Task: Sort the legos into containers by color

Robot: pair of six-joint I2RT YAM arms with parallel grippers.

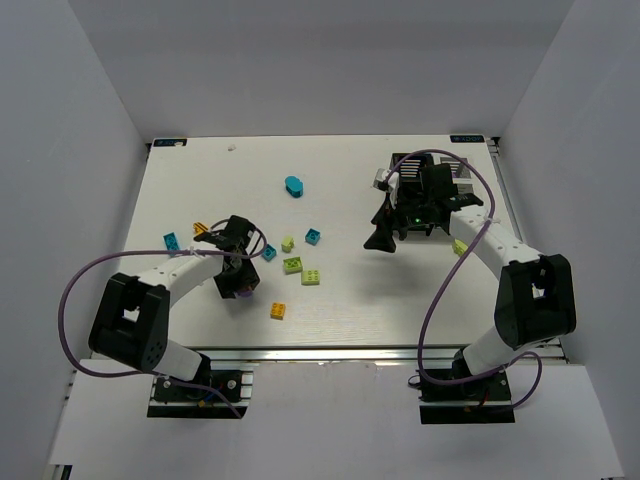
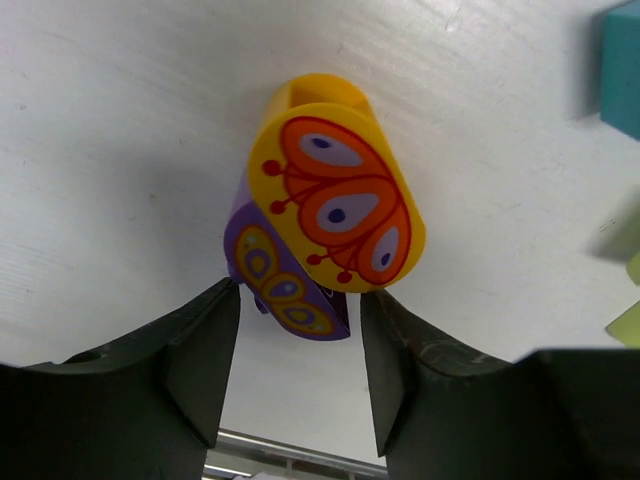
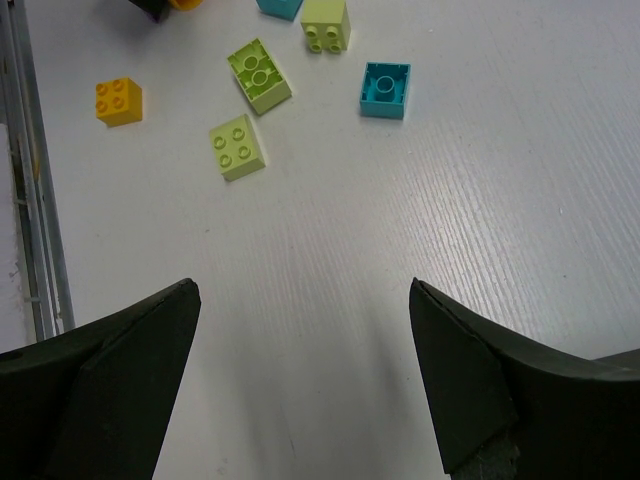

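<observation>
White table (image 3: 330, 260), matte and finely ribbed. Left jaws stand apart, flanking a rounded purple brick (image 2: 280, 280) that lies against a rounded orange brick (image 2: 335, 205); both are glossy with printed wing patterns. Right jaws stand wide apart over the table. Studded lime bricks (image 3: 238, 147) and a teal brick (image 3: 384, 90) lie scattered beyond. Bin (image 1: 462, 175) sits at the far right.

I found the legos (image 1: 311, 277) strewn across the middle of the table (image 1: 350, 300) between my arms, one lone brick (image 1: 293, 185) farther back; the containers (image 1: 462, 172) sat far right, behind my right gripper (image 1: 380, 238).
</observation>
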